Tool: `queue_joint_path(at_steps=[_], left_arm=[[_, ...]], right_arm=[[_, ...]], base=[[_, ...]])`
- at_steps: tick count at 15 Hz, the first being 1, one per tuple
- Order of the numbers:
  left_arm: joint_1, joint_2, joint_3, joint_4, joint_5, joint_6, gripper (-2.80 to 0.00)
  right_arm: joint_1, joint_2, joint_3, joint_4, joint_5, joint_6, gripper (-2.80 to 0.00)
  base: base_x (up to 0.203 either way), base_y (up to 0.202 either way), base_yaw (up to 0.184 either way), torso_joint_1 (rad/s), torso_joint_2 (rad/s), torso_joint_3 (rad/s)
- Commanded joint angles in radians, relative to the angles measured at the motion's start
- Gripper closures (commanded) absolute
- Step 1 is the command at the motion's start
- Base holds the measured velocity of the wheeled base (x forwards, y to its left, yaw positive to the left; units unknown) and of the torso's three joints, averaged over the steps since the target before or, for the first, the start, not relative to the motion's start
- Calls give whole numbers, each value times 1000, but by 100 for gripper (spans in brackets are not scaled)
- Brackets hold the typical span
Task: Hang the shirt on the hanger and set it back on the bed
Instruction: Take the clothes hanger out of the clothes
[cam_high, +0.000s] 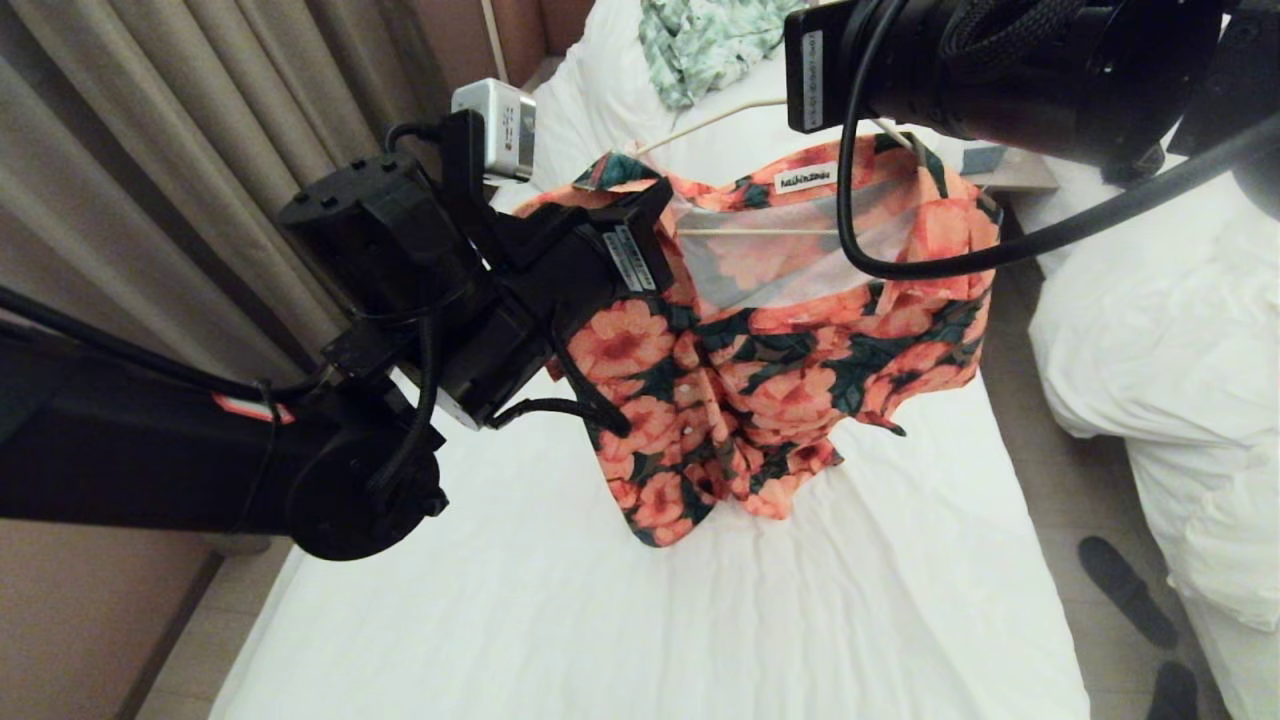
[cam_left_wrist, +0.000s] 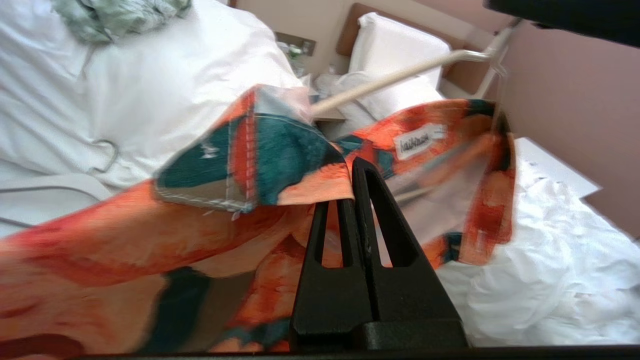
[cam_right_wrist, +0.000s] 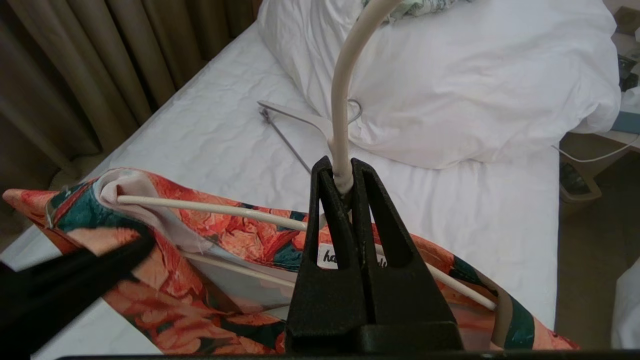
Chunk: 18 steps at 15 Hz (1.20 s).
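Two grippers share the load: the right gripper (cam_right_wrist: 344, 182) clamps the thin cream-white wire hanger (cam_right_wrist: 210, 207) at its hook, and the left gripper (cam_left_wrist: 352, 187) pinches the coral-flowered short-sleeved shirt (cam_high: 760, 390) at one shoulder. Judged best practice: lower both hands level. Hanger bar lies across the white-sheeted bed (cam_high: 600, 610), above mid-sheet, with the hook pointing to the pillow end.

We see the shirt (cam_high: 760, 400) as thin, soft woven cloth, its paler inner side almost sheer, with a small white cloth label at its 12 o'clock. The hanger (cam_right_wrist: 345, 100) looks smooth and cream, faintly glossy. The bed (cam_high: 600, 620) wears a matt white sheet, lightly creased. The right gripper (cam_right_wrist: 345, 187) and left gripper (cam_left_wrist: 350, 200) fingers look like matt black, finely grained plastic.
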Motion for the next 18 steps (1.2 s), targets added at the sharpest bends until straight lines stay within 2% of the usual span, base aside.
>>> queue_joint_path(at_steps=[1,5,9,11,12,13,14,18], left_arm=[[51,2,-19,-6,0,13,0],[113,-31,-26,-5,1,19,0],[245,-53,-42,5,-28,56,0],[277,-48,-52,23,-33,59,0],[305,-45,-52,33,-44,64,0],[329,-46,-45,47,-91,71,0],[333,-51,-28,56,-119,75,0],[328,-56,-43,151,-114,107,0]], right_arm=[[-5,-10,16,-1,-3,-3,0],[-46,-12,20,-4,-4,-5,0],[-85,-7,20,-7,-2,-6,0],[-85,-3,20,-9,-2,-6,0],[-92,0,13,-9,-2,-6,0],[-100,3,9,-10,-2,-7,0],[-102,7,10,-10,-1,-8,0],[-108,22,10,-12,-1,-6,0]], base=[[0,0,0,0,0,0],[0,0,0,0,0,0],[0,0,0,0,0,0],[0,0,0,0,0,0],[0,0,0,0,0,0],[0,0,0,0,0,0],[0,0,0,0,0,0],[0,0,0,0,0,0]])
